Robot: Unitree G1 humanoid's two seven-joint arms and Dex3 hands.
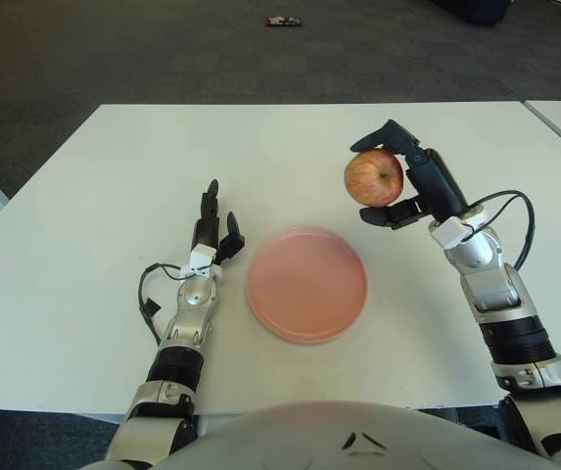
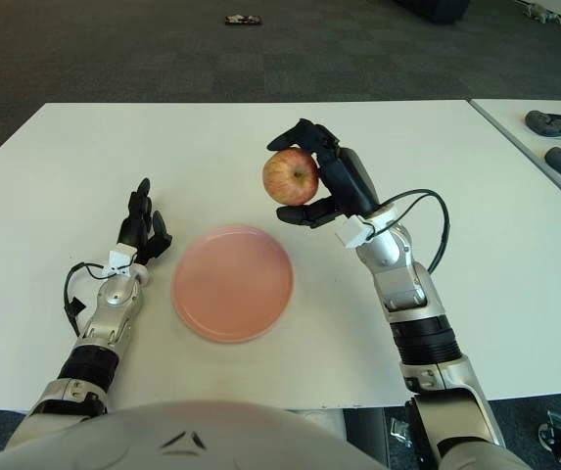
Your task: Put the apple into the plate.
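Observation:
A red-yellow apple (image 1: 373, 177) is held in my right hand (image 1: 404, 182), lifted above the white table (image 1: 114, 166), up and to the right of the plate. The fingers curl around the apple from above and below. A pink round plate (image 1: 306, 283) lies empty on the table at the front centre. My left hand (image 1: 210, 227) shows just left of the plate, fingers straight and holding nothing. The same scene shows in the right eye view, with the apple (image 2: 291, 176) above the plate's (image 2: 232, 282) far right edge.
A second white table (image 2: 544, 127) stands at the right with dark devices (image 2: 560, 124) on it. A small dark object (image 1: 284, 21) lies on the grey carpet beyond the table.

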